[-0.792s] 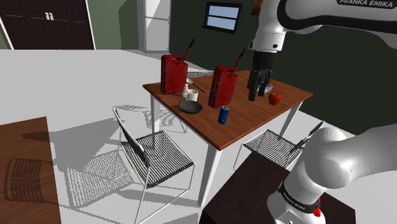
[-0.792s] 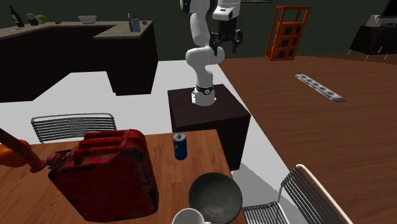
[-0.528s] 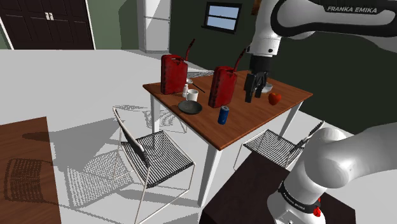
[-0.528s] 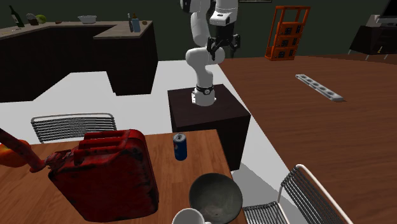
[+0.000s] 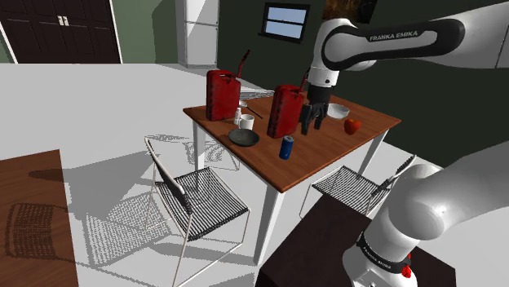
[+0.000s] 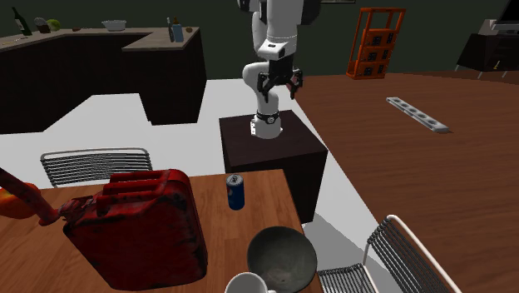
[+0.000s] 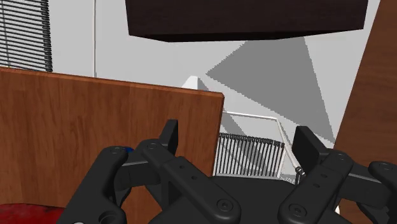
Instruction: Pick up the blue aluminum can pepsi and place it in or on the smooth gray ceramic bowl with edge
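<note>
In the shoulder view, the dark gray bowl is lying just left of the nearer red jerrycan, and the blue can is standing upright just in front of that jerrycan. The gripper is hovering right of the jerrycan, fingers apart, empty. The approach is under way, I judge; next it is needing to swing in front of the jerrycan and descend astride the can.

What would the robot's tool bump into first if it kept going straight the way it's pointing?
The open tool would likely meet the wire chair just past the edge of the wooden table, or that edge itself; depth is unclear.
</note>
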Tool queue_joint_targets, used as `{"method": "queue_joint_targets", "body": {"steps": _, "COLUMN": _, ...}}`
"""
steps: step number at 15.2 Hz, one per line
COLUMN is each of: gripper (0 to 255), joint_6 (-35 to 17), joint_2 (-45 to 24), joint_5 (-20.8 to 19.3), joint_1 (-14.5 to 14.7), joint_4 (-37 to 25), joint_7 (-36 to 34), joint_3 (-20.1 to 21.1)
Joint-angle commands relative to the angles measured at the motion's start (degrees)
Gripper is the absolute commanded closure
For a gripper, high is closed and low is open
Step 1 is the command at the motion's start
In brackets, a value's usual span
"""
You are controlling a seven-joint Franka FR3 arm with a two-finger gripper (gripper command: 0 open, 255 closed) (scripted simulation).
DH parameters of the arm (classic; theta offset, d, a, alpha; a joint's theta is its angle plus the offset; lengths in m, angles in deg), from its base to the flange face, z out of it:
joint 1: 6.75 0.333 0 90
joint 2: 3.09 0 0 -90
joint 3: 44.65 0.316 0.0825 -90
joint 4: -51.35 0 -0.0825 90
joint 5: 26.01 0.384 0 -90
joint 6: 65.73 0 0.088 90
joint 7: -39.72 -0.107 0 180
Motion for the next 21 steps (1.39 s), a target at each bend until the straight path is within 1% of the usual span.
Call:
{"method": "queue_joint_targets", "body": {"steps": 1, "gripper": 0, "joint_6": -3.7, "joint_2": -2.9, "joint_5": -0.6, "joint_1": -0.5, "joint_4": 0.2, "joint_7": 0.8, "joint_3": -1.1}}
{"method": "queue_joint_targets", "body": {"steps": 6, "gripper": 0, "joint_6": -11.8, "joint_2": -11.5, "joint_5": -1.3, "joint_1": -1.8, "joint_4": -1.6, "joint_7": 3.5, "joint_3": -4.4}}
{"method": "queue_joint_targets", "body": {"steps": 11, "gripper": 0, "joint_6": -19.0, "joint_2": -20.9, "joint_5": -0.4, "joint_1": -2.8, "joint_4": -5.1, "joint_7": 6.6, "joint_3": -7.4}}
{"method": "queue_joint_targets", "body": {"steps": 16, "gripper": 0, "joint_6": -24.8, "joint_2": -31.0, "joint_5": 2.3, "joint_1": -3.9, "joint_4": -10.4, "joint_7": 10.3, "joint_3": -9.9}}
{"method": "queue_joint_targets", "body": {"steps": 21, "gripper": 0, "joint_6": -28.9, "joint_2": -41.4, "joint_5": 6.6, "joint_1": -5.8, "joint_4": -17.5, "joint_7": 14.4, "joint_3": -11.2}}
